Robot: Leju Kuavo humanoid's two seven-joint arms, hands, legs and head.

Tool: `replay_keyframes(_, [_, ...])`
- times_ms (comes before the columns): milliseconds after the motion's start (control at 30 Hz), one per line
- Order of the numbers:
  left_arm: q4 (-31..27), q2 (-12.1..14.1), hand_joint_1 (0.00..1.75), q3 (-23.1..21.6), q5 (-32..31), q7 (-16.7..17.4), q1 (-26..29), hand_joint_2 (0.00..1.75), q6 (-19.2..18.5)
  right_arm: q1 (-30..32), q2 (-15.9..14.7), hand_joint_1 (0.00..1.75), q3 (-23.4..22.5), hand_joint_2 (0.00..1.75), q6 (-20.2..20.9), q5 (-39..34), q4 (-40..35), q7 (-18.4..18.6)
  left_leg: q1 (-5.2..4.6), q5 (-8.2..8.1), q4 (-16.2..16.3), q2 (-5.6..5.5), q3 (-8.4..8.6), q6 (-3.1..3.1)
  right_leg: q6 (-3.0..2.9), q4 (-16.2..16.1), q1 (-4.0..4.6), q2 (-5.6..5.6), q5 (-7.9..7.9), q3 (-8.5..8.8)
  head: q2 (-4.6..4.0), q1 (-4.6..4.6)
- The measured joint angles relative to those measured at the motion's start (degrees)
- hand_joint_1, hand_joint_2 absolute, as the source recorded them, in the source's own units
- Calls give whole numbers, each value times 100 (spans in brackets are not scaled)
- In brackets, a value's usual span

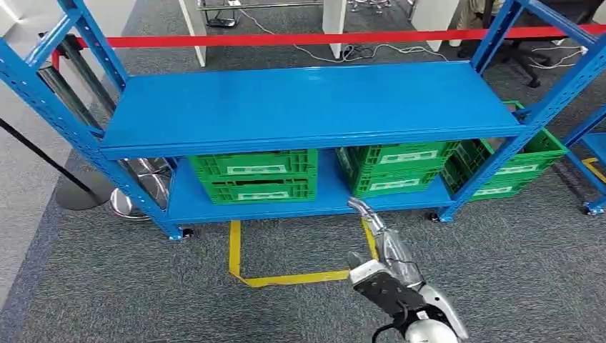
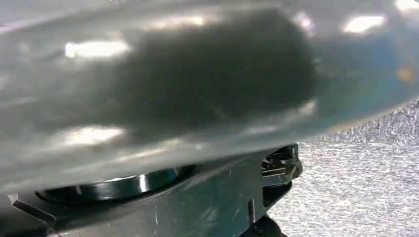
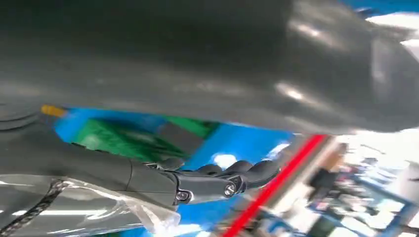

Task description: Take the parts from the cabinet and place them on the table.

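The robot stands before the blue cabinet (image 1: 307, 103), which places the task at its reaching stage. The right hand (image 1: 386, 275) is raised in front of the lower shelf and holds nothing, with the dark fingers (image 3: 237, 174) curled and clear plastic wrapped around the arm. Green crates (image 1: 254, 175) sit on the lower shelf. The state of the left hand cannot be determined. The table is not visible, and the next move probably calls for reaching to the shelf and taking hold of a part.
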Motion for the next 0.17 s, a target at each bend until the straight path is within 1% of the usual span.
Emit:
replay_keyframes(67, [0, 2, 0, 0, -33, 0, 0, 0, -2, 2, 20, 0, -206, 0, 2, 0, 182, 20, -1, 0, 0, 0, 0, 0, 0, 0, 0, 0, 0, 0, 0, -2])
replay_keyframes(167, [0, 9, 0, 0, -46, 0, 4, 0, -7, -7, 74, 0, -637, 0, -22, 112, 490, 15, -2, 0, 0, 0, 1, 0, 1, 0, 0, -1, 1, 3, 0, 0])
